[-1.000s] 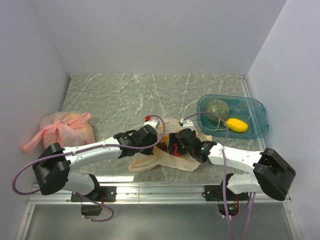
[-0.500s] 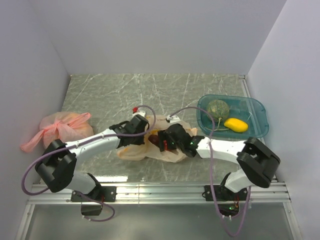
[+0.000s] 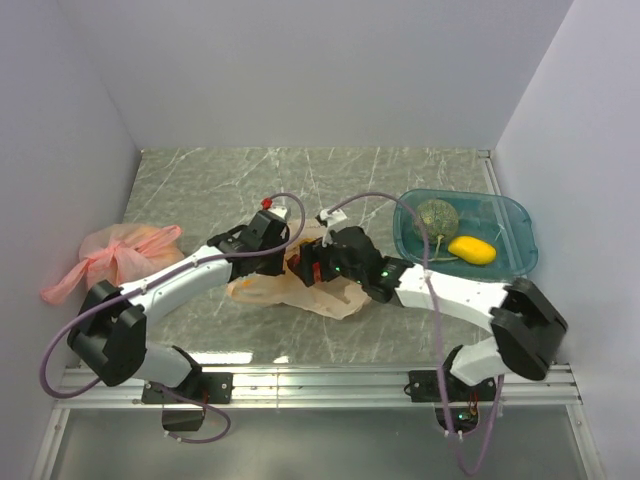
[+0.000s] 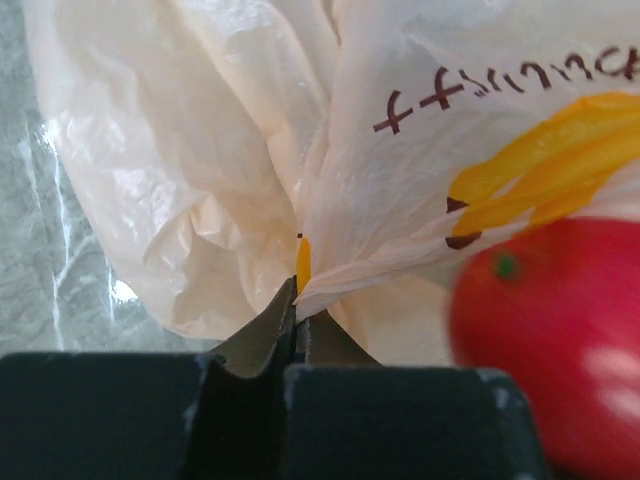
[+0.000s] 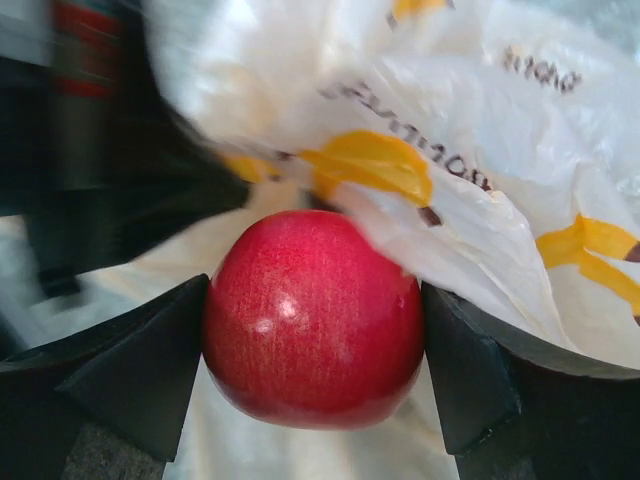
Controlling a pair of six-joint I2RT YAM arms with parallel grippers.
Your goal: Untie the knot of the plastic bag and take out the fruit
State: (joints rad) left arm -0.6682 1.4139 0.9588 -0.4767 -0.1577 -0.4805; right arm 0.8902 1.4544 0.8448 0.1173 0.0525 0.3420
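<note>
Both arms have swung the plastic bag (image 3: 262, 290) away from the near edge, toward the middle of the table (image 3: 300, 190) and a little leftward. The left fingers (image 4: 297, 330) are pressed together on a thin fold of the bag's film. The right fingers (image 5: 312, 322) clamp the red fruit (image 5: 305, 300) at the bag's mouth, one on each side of it.

A flap of film drapes over the fruit's top and far side, so it may catch on a withdrawal and drag the bag along. The left pinch holds only a sliver of thin plastic, which looks likely to slip or tear under that pull. The fruit is smooth and round, so it could also squirt out of the grip.

No knot can be made out. The teal tray (image 3: 515, 212) near the right edge already holds the netted melon (image 3: 437, 215) and the yellow fruit (image 3: 472, 250), leaving limited room. The pink bag (image 3: 125, 262) by the left edge sits well apart.
</note>
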